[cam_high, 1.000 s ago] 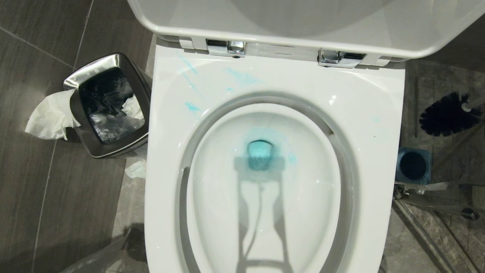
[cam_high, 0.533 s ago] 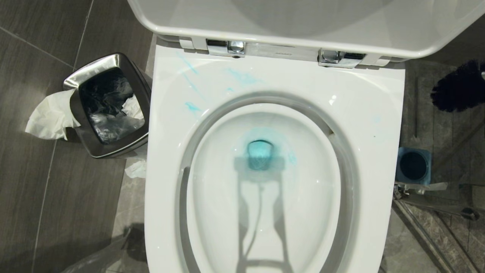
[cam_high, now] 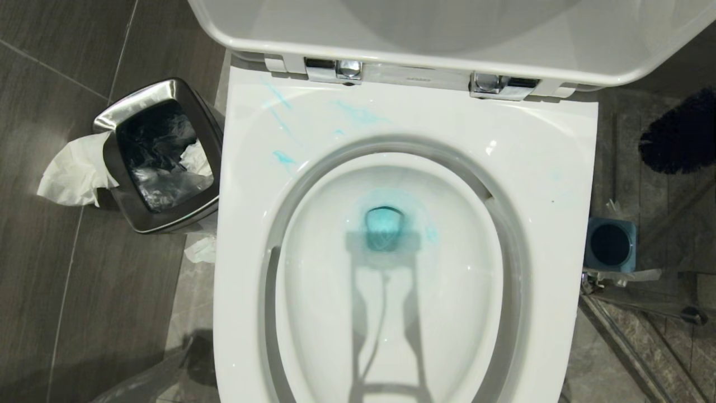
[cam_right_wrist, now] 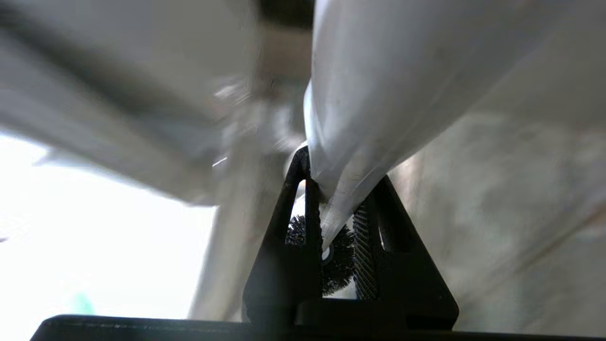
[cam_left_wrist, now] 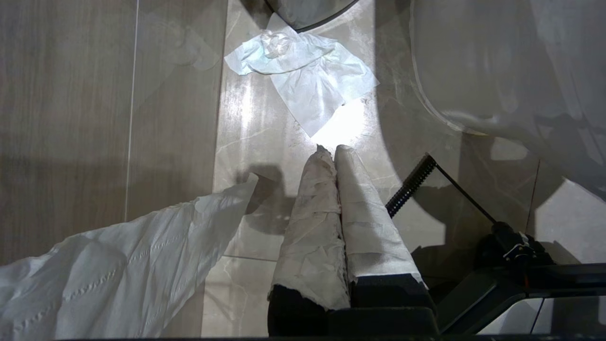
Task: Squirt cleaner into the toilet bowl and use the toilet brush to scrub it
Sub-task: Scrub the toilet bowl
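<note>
— Where's the toilet brush (cam_high: 681, 134) right now?

— Its black bristle head hangs out past the right edge of the toilet bowl (cam_high: 537, 168), above the floor tiles, well apart from the ceramic. From the head view only the bristles show; the handle runs out of sight.

— And who's got hold of it?

— The right gripper (cam_right_wrist: 337, 208). From its wrist you see the pale handle wedged between the two black ribbed fingers (cam_right_wrist: 363, 251), jaws pinching it, with the handle running away beyond the fingertips and a bit of the bristle head peeking through the gap between them.

— The bowl itself?

— Lid up, seat rim bare. The cleaner (cam_high: 383, 226) pools turquoise in the drain at the bottom, and thin streaks of it smear the back left of the rim. None of that is near the right jaws; the bowl sits off to their side.

— The blue thing on the floor?

— That's the holder (cam_high: 611, 244), squarish, standing just beside the bowl's right edge, nearer the robot than the brush head.

— What about the other arm?

— The left gripper (cam_left_wrist: 331, 151) hangs low over the floor, its paper-wrapped fingers pressed together, nothing between them. A crumpled tissue (cam_left_wrist: 303, 78) lies on the tiles just ahead of the fingertips. The steel bin (cam_high: 162, 154) stands on the bowl's left side.
</note>
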Controlling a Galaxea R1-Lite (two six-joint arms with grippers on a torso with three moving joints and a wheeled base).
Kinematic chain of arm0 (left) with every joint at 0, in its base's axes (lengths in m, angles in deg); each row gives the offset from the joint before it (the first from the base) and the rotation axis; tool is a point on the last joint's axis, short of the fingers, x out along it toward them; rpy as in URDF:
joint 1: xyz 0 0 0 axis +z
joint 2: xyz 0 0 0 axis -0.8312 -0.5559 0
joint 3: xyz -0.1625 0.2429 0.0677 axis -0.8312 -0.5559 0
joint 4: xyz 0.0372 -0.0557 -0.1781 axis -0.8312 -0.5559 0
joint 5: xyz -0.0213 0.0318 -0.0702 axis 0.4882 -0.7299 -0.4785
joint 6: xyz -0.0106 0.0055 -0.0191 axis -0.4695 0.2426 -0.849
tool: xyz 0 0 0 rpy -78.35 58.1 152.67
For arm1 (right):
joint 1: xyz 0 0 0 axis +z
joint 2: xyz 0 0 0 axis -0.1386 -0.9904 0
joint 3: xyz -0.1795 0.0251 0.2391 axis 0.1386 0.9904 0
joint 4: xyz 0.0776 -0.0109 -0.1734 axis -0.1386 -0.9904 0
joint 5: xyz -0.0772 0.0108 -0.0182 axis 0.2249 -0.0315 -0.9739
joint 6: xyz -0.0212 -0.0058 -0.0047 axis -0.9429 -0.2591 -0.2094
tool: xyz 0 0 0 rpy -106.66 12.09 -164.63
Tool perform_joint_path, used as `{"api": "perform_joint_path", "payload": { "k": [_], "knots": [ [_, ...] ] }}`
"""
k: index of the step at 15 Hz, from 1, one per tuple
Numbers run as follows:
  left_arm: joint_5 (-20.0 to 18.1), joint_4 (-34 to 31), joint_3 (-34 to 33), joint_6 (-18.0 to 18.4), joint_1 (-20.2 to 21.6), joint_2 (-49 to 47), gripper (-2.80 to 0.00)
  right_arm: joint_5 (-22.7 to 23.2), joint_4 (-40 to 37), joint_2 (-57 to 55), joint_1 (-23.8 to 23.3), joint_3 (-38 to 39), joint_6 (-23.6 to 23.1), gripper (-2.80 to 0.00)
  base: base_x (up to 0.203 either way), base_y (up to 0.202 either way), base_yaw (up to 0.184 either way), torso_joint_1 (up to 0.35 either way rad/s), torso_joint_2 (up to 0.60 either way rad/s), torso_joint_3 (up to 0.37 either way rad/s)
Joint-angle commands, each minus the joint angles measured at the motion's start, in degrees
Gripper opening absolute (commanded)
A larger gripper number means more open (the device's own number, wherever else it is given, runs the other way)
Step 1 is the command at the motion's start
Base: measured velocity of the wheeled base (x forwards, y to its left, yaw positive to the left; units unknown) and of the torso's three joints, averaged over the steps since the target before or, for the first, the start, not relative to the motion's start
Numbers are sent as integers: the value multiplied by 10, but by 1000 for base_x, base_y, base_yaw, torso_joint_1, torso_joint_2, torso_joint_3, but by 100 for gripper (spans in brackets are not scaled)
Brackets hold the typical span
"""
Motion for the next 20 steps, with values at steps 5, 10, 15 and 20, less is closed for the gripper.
{"api": "perform_joint_path", "payload": {
  "k": [5, 10, 15, 20],
  "knots": [
    [0, 0, -1, -1, 0, -1, -280, 38, -77, 16, 0, -57, 12, -280, 0, 0, 0, 1, 4, 110],
    [0, 0, -1, -1, 0, -1, -280, 83, -138, 38, 0, -73, 12, -280, 0, 0, 0, 3, 3, 198],
    [0, 0, -1, -2, 0, -1, -280, 122, -202, 50, 0, -94, 28, -280, 0, 0, 0, 5, 3, 204],
    [0, 0, -1, -2, 0, -1, -280, 144, -250, 55, -1, -98, 22, -280, 0, 0, 0, -1, 2, 204]
  ]
}}
